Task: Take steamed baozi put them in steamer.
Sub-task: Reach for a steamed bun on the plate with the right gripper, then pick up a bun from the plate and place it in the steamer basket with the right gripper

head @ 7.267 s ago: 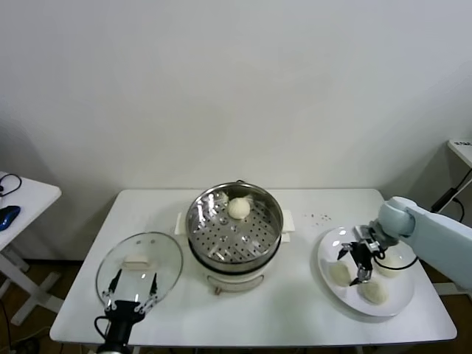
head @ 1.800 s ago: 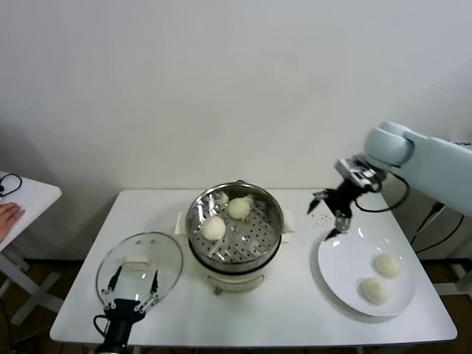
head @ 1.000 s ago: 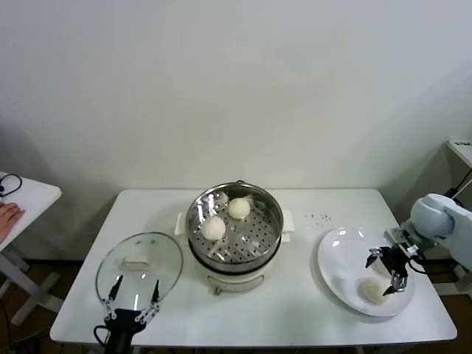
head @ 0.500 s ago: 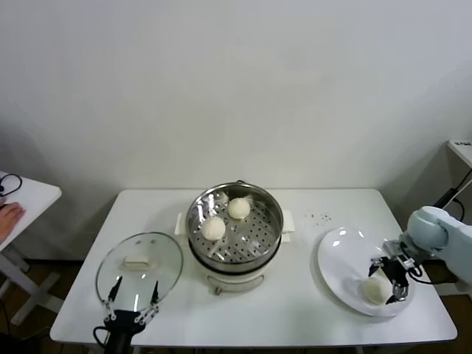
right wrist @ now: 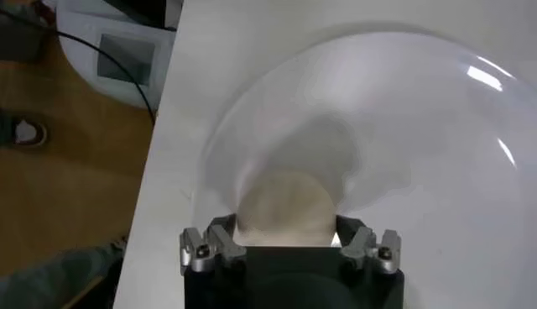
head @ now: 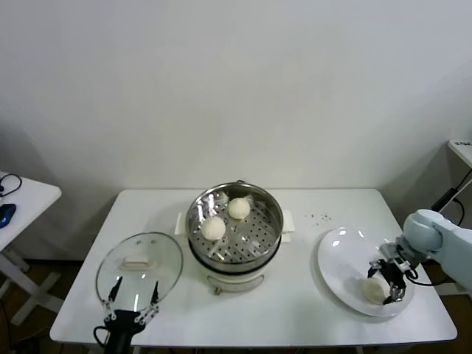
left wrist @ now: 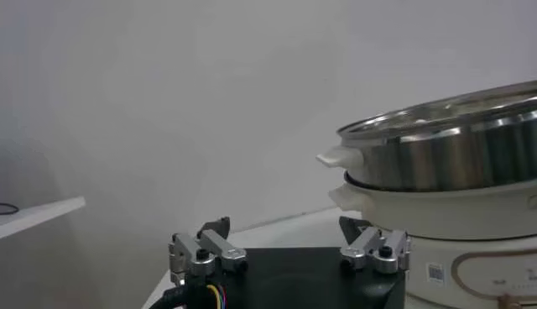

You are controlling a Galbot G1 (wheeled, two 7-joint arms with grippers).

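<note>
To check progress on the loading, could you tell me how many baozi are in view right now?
3: two baozi in the steamer, one at the back and one left of centre; one on the white plate between the right gripper fingers. A fourth may be hidden behind that gripper.

Round steel steamer pot: shiny silver wall, tray floor patterned with regular small dark holes; base beneath is white with a faint cream tint. Two domed dough buns inside: smooth cream-white, unmarked. Bun on the flat round plate: same cream-white; plate glossy white with bright highlights. Round glass lid: clear, white handle, silver rim. Rectangular table: plain white. Right gripper: black body, silver-grey finger mounts. Left gripper: black with silver-grey fittings.
</note>
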